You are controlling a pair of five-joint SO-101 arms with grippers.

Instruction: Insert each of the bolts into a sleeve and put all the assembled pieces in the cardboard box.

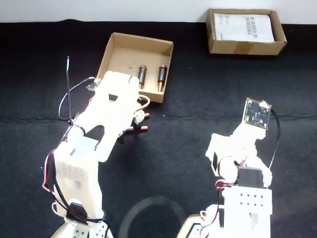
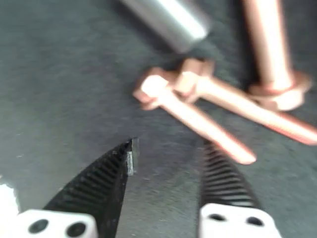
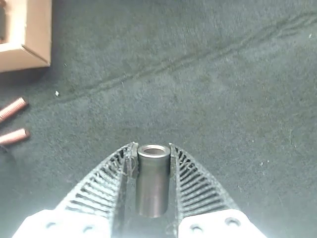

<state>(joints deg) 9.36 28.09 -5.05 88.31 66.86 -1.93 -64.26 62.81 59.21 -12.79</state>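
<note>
Count: two assembled pieces [image 1: 142, 75] lay in the cardboard box [image 1: 119, 49] at 11 o'clock on the table, and a second box [image 1: 246, 48] with paper sat at 1 o'clock. In the high view the left arm covered most of the bolts [image 1: 141, 128] at the box's 6 o'clock. The left wrist view resolved three copper bolts [image 2: 193, 118], crossed, plus one loose sleeve [image 2: 168, 17]. The left gripper [image 2: 171, 151] had its jaws apart, empty. The right gripper [image 3: 152, 151] was clamped on one gripped sleeve [image 3: 152, 183], bore facing out.

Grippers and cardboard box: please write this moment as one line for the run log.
left gripper: open, by loose bolts | right gripper: shut on sleeve | cardboard box: two assembled pieces inside
</note>
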